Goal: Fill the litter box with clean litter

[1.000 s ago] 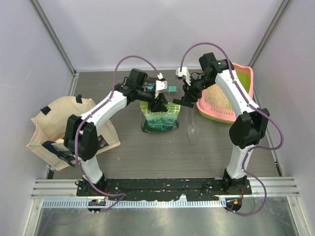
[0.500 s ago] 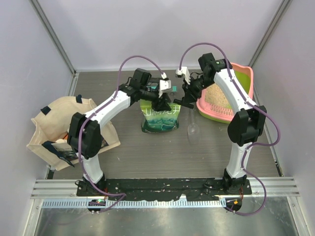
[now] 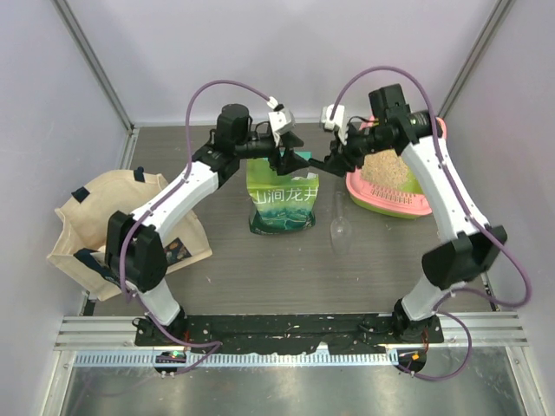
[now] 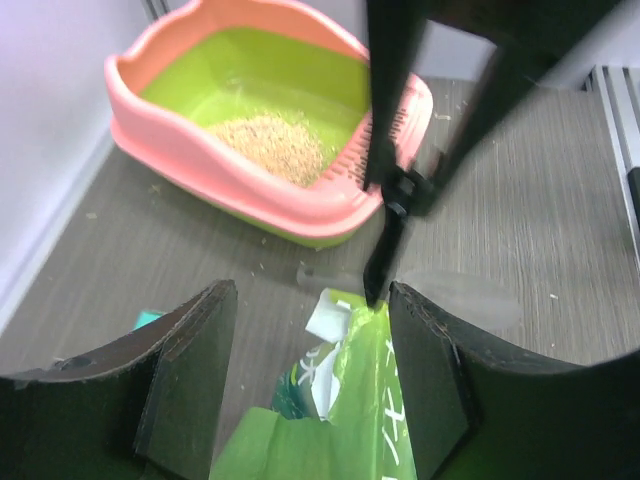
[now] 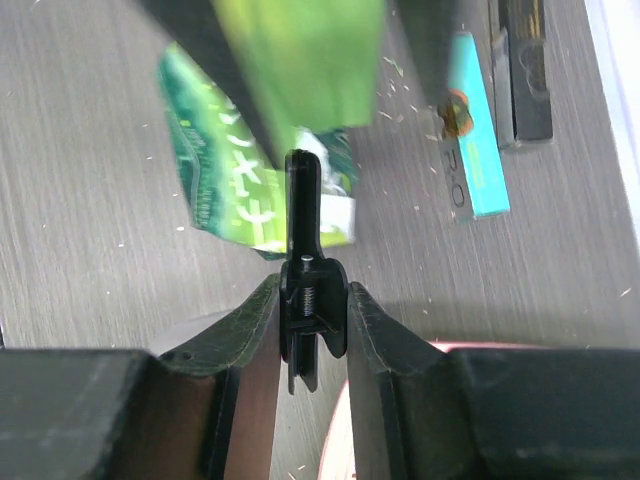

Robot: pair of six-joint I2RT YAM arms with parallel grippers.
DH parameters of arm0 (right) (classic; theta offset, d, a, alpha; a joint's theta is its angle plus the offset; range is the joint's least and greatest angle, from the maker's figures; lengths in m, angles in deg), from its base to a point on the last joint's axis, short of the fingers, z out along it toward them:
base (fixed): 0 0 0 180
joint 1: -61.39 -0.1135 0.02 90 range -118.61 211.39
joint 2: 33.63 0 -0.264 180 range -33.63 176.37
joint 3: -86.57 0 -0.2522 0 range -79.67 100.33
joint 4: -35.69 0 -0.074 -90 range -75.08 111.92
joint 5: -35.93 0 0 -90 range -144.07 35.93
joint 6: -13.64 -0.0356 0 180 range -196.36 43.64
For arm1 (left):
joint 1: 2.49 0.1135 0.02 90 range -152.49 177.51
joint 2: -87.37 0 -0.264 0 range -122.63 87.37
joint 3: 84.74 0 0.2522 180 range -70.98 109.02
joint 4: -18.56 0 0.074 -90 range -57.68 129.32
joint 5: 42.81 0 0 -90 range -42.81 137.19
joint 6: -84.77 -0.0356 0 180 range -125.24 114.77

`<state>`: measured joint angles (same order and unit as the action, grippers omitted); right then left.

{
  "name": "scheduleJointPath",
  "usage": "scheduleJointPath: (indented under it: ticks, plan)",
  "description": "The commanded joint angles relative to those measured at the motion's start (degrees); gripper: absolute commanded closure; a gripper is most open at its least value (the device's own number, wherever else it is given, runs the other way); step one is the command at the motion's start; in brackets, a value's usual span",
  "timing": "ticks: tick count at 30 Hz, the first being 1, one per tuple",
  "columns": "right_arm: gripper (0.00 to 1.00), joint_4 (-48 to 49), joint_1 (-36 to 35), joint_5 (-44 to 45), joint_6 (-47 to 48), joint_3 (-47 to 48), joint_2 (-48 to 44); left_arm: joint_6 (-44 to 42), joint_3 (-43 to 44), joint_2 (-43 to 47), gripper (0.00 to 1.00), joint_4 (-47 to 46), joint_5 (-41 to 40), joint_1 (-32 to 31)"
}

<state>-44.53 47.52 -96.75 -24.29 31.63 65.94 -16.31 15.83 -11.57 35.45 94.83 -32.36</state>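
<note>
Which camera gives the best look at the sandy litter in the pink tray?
The left wrist view: the litter lies in plain sight, a pile in the green basin of the tray. The top view shows it smaller and partly behind the right arm. The right wrist view shows none of it.

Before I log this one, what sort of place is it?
Probably a lab robot test cell, not a home: plain pale wall panels, a metal mounting rail at the near edge, and staged props, a litter box, green bag and tote bag.
</note>
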Motion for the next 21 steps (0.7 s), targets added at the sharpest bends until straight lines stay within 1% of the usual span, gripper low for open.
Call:
scheduleJointPath:
  ticks: [1, 4, 7, 9, 10, 12, 13, 15, 16, 18, 19, 21]
  plan:
    - [0.99, 13.77, -5.99, 5.23, 4.08, -11.95, -13.16, 0.45, -1.02, 4.62, 0.34, -6.74, -0.09, 0.16]
    - [0.99, 17.75, -7.75, 6.9, 4.26, -14.62, -15.98, -1.49, -1.29, 5.42, 0.35, -4.64, 1.93, 0.25]
    - [0.99, 18.29, -8.72, 7.69, 3.74, -14.28, -15.99, -2.11, -1.11, 5.68, 0.37, -3.32, 4.48, 0.25]
    - [0.99, 18.82, -8.98, 7.61, 3.56, -14.54, -16.16, -3.08, -0.24, 5.42, 0.39, -0.42, 5.97, 0.07]
    - [0.99, 18.99, -9.33, 7.69, 3.56, -14.71, -16.34, -3.08, -0.15, 5.42, 0.41, -0.24, 6.32, -0.01]
    - [0.98, 19.08, -9.68, 7.78, 3.65, -14.71, -16.25, -3.08, 0.29, 5.25, 0.44, 0.29, 6.76, -0.19]
    - [0.99, 19.0, -9.95, 7.7, 3.74, -14.8, -16.25, -3.17, 0.47, 5.16, 0.49, 0.55, 6.94, -0.28]
    - [0.99, 19.17, -10.21, 8.05, 4.17, -14.89, -16.16, -3.25, 1.08, 4.72, 0.54, 0.99, 7.38, -0.37]
    - [0.99, 19.17, -10.47, 8.05, 4.09, -14.98, -16.07, -3.34, 1.35, 4.63, 0.63, 1.78, 7.56, -0.45]
    - [0.99, 19.78, -10.48, 7.96, 4.0, -15.07, -15.9, -3.43, 2.49, 3.93, 0.73, 2.92, 8.26, -0.37]
    - [0.99, 19.96, -10.48, 7.96, 3.57, -15.33, -15.9, -3.78, 2.93, 3.58, 0.85, 4.41, 8.96, -0.37]
    - [0.99, 20.49, -10.48, 7.96, 2.42, -15.33, -15.64, -4.66, 4.07, 3.22, 0.99, 6.08, 9.4, -0.37]
